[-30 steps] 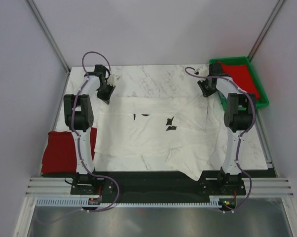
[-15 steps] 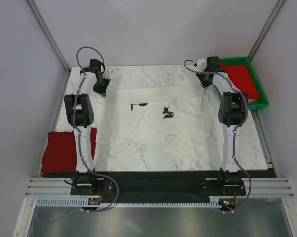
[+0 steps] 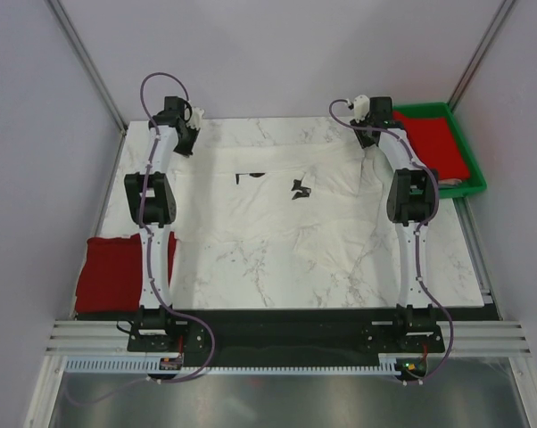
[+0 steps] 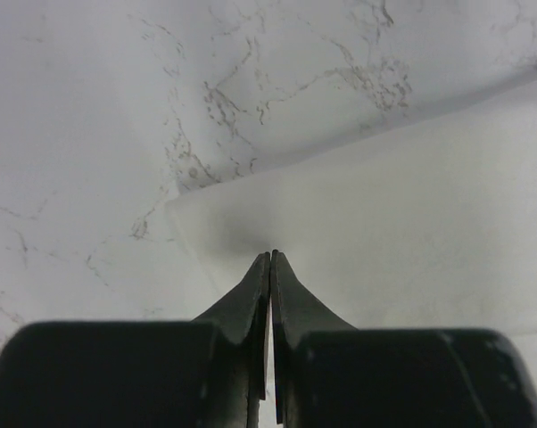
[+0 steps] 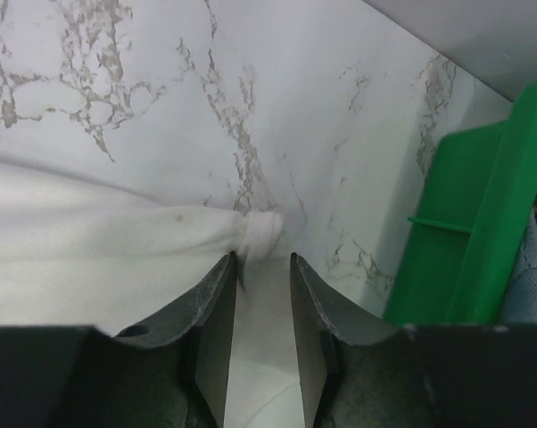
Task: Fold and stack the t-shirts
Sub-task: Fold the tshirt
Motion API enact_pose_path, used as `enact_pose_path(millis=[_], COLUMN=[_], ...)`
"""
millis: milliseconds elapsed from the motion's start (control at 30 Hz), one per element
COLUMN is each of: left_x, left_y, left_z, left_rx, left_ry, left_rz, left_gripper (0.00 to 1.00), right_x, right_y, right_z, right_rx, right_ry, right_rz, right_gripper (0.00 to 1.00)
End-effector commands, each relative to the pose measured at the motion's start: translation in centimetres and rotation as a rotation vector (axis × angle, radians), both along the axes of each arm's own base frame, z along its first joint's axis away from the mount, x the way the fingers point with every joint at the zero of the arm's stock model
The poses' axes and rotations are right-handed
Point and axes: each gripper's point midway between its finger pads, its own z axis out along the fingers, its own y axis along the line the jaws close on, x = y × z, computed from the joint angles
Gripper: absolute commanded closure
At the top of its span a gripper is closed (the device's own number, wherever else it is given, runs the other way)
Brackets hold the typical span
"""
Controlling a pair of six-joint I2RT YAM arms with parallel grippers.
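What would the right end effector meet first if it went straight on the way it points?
Probably the bunched corner of the white t-shirt, just ahead of the open right end effector; depth is unclear.

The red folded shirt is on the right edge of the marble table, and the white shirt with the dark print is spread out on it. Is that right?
No. The red folded shirt is on the left edge of the marble table, as the top external view shows; the white shirt with the dark print is spread out on it.
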Motion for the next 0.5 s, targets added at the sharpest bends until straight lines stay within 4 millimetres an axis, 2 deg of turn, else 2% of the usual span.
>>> enact_pose_path(millis=[0, 33, 67, 100, 133, 167, 200, 233, 267, 300, 333, 367, 400, 433, 467], left_x=[2.7, 2.4, 1.8, 1.0, 0.3, -0.5, -2.4, -3.5, -4.7, -7.0, -8.4, -9.3, -11.4, -13.0, -14.2], left_y=[0.7, 0.7, 0.6, 0.6, 0.5, 0.9, 1.0, 1.1, 1.3, 1.4, 1.6, 1.7, 1.8, 1.6, 1.4], left_z=[9.4, 11.7, 15.9, 17.5, 18.8, 19.9, 22.0, 22.3, 22.6, 21.9, 21.7, 21.1, 17.4, 18.5, 17.4], left_rx=[0.005, 0.000, -0.010, -0.021, -0.024, -0.005, 0.001, 0.013, 0.023, 0.045, 0.055, 0.069, 0.077, 0.072, 0.064], left_ry=[-0.228, -0.262, -0.329, -0.343, -0.357, -0.365, -0.379, -0.370, -0.361, -0.320, -0.301, -0.290, -0.197, -0.216, -0.186], left_rz=[0.048, 0.056, 0.066, 0.078, 0.079, 0.092, 0.087, 0.087, 0.089, 0.077, 0.069, 0.057, 0.057, 0.050, 0.041], left_gripper=[0.92, 0.91, 0.90, 0.89, 0.86, 0.85, 0.85, 0.81, 0.77, 0.72, 0.71, 0.70, 0.69, 0.68, 0.68], right_x=[1.2, 0.9, 0.2, -0.6, -1.4, -3.5, -4.8, -6.2, -9.3, -10.8, -12.5, -15.5, -17.4, -18.8, -21.2], right_y=[0.5, 0.9, 1.0, 1.2, 1.4, 2.3, 2.9, 3.4, 4.6, 5.0, 5.4, 6.1, 6.2, 6.3, 6.5], right_z=[7.4, 9.3, 9.9, 14.4, 16.0, 18.3, 19.3, 20.0, 20.5, 20.4, 20.2, 19.3, 18.2, 17.3, 15.8], right_rx=[0.041, 0.056, 0.062, 0.071, 0.077, 0.102, 0.090, 0.094, 0.125, 0.110, 0.116, 0.130, 0.121, 0.098, 0.088], right_ry=[-0.135, -0.158, -0.152, -0.212, -0.225, -0.232, -0.236, -0.234, -0.217, -0.207, -0.191, -0.157, -0.112, -0.082, -0.029], right_rz=[-0.014, 0.003, 0.006, 0.015, 0.032, 0.092, 0.149, 0.192, 0.263, 0.312, 0.343, 0.386, 0.413, 0.441, 0.461], right_gripper=[0.60, 0.58, 0.57, 0.55, 0.54, 0.52, 0.52, 0.51, 0.50, 0.49, 0.48, 0.47, 0.47, 0.47, 0.47])
